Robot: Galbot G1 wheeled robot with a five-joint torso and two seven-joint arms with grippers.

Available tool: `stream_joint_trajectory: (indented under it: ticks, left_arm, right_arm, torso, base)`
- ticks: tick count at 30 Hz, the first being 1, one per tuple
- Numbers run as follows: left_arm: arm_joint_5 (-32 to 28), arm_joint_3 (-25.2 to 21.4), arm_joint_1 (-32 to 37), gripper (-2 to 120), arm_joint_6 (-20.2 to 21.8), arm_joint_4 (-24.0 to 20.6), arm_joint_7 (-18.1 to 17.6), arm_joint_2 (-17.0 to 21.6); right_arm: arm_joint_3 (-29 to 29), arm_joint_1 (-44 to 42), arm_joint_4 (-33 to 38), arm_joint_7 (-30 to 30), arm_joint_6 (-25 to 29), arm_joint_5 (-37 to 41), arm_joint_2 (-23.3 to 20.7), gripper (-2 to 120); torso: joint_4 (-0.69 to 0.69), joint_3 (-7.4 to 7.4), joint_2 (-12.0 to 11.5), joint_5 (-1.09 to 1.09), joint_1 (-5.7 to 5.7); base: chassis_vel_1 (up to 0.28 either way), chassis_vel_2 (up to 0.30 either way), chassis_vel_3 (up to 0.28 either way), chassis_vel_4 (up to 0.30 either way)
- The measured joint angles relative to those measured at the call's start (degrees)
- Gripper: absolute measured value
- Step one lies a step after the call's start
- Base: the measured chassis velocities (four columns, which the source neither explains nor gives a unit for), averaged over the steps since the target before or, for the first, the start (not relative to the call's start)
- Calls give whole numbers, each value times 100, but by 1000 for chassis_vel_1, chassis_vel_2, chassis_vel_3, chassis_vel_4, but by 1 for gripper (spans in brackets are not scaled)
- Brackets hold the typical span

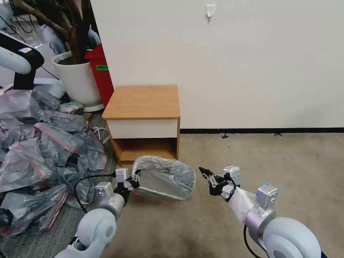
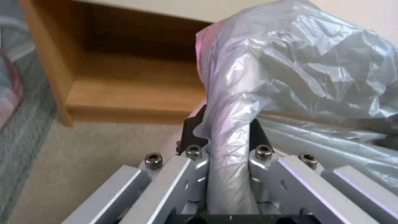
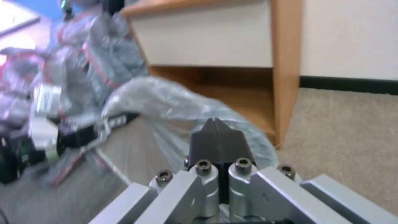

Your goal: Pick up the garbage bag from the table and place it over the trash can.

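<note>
Heap of grey-pink bags [image 1: 39, 150] on the floor at far left, count not readable; its left side is cut off by the frame edge.

Left arm reaches forward low over the carpet, elbow bent. Left gripper [image 1: 134, 178] meets the bag [image 1: 166, 177] at its left rim. In the left wrist view the two black fingers [image 2: 191, 128] are closed on a fold of the bag [image 2: 290, 71], plastic bunched between them.

One bag. The bag hangs open in the air from the left gripper, with no bin in it. Carpet shows through the plastic.

One table, top bare, lower shelf open.

Right arm extends forward, gripper [image 1: 205, 172] pointing at the bag's right side, close but apart from it. Right wrist view: fingers [image 3: 215, 140] pressed together, holding nothing. That view is blurred on its far side.
</note>
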Motion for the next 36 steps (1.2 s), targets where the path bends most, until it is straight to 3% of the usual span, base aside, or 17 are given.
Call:
stream_joint_trajectory:
  ticks: [7,15,36]
  left_arm:
    - [965,132,149,7,-350,-28,485,-20]
    - [1430,239,331,7,-465,-95,658,-162]
    - [1597,320,477,7,-520,-165,707,-233]
  right_arm:
    - [-575,485,-302,-186,-432,-277,-182,0]
    - [-1173,927,-621,-305,-946,-576,-152,0]
    - [-1616,1431,-1351,-105,-1213,-715,144,0]
  torso:
    - [1,0,0,0,0]
    - [0,0,0,0,0]
    - [0,0,0,0,0]
  base:
    - [0,0,0,0]
    - [0,0,0,0]
    - [0,0,0,0]
